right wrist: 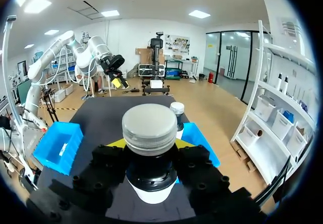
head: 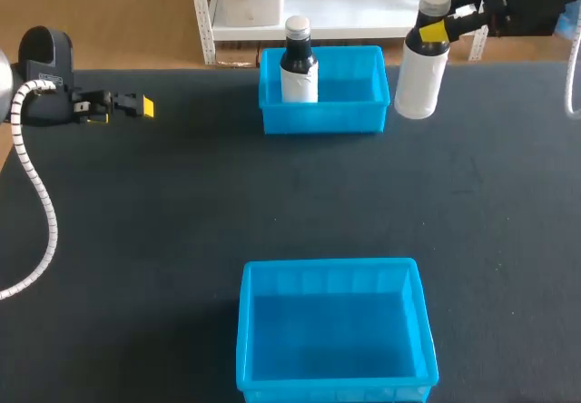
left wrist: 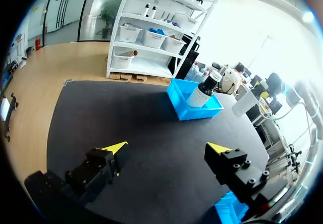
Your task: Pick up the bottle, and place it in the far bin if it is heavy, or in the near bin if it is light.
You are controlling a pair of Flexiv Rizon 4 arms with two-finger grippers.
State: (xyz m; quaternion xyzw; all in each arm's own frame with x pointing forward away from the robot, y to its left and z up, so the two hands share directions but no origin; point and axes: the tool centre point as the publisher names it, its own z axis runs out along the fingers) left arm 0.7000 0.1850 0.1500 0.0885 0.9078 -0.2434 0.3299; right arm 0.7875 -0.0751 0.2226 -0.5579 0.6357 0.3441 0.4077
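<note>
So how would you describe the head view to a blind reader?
The right gripper holds a white bottle by its neck beside the far blue bin, which contains a dark bottle. The near blue bin lies in front.

Overhead and wrist views, common far bin

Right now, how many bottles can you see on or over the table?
2. One dark bottle stands in the far bin; one white bottle hangs clamped in the right jaws, beside that bin. The near bin holds none.
</note>
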